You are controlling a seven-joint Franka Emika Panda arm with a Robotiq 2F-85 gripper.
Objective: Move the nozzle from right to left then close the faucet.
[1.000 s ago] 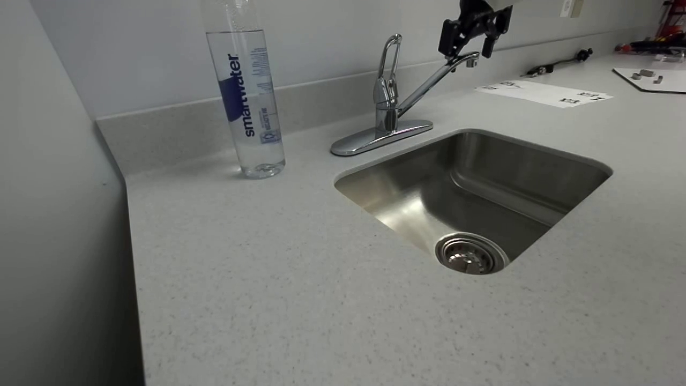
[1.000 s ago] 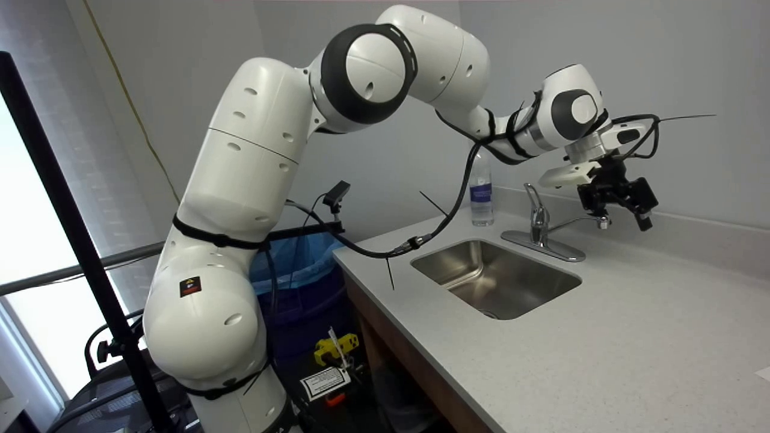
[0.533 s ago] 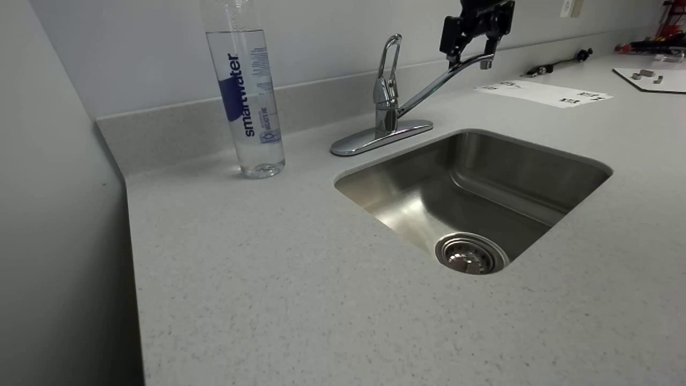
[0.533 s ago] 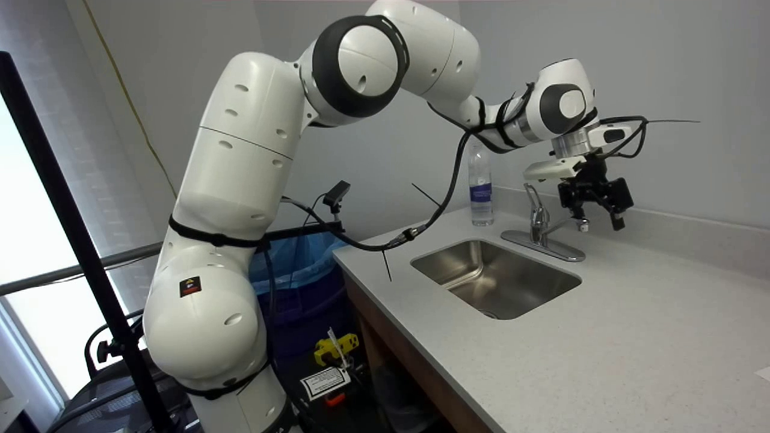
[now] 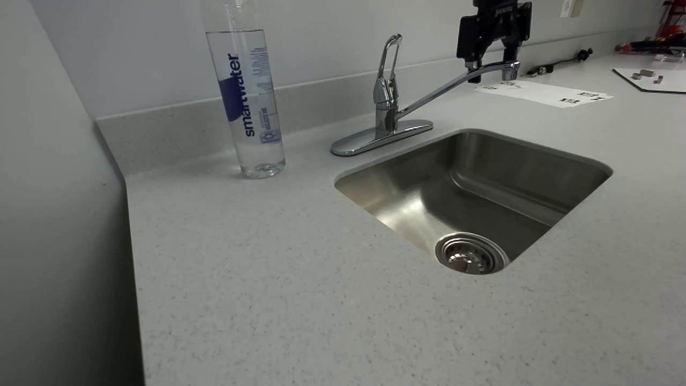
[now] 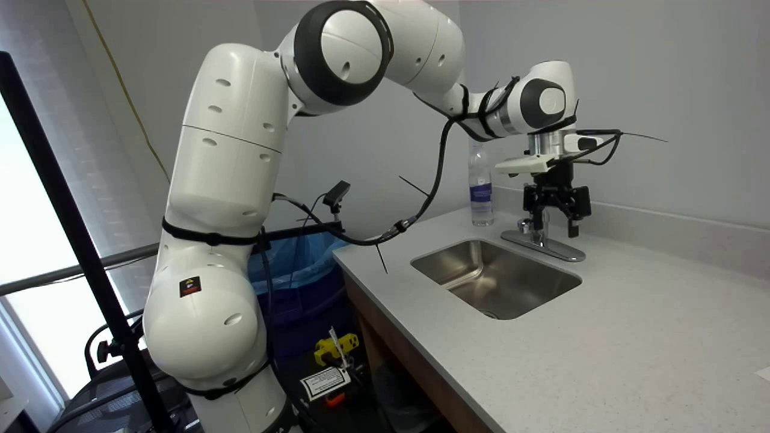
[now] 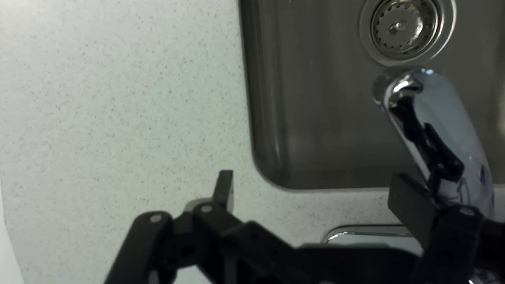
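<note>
I've got the gripper (image 7: 313, 180) pointing down with its fingers (image 7: 412, 209) spread well apart. The nozzle (image 7: 446, 114) lies outside the gap, right alongside the outer face of one finger; honestly can't tell from my cameras if they're touching. In the wrist view its rounded tip (image 7: 398, 85) shows over the sink (image 7: 335, 130), close to the drain (image 7: 400, 27). In an exterior view it slants up out of the faucet (image 5: 386, 118) and crosses in front of one finger.

The lever (image 5: 385, 91) stands upright, and the oval base plate (image 5: 359, 143) sits on the bench (image 5: 257, 279) just beside the sink. A clear smartwater bottle (image 5: 254, 107) stands upright near the faucet, with liquid up around its shoulder.

Past the gripper there's a sheet of paper (image 5: 541, 94) lying flat on the bench, a long dark thing (image 5: 563, 61) I can't make out, and farther off a white board (image 5: 672, 84) with a few small grey bits on it. My arm (image 6: 228, 162) fills a lot of an exterior view, and a bin (image 6: 313, 307) with a blue liner sits next to it, by the end of the bench.
</note>
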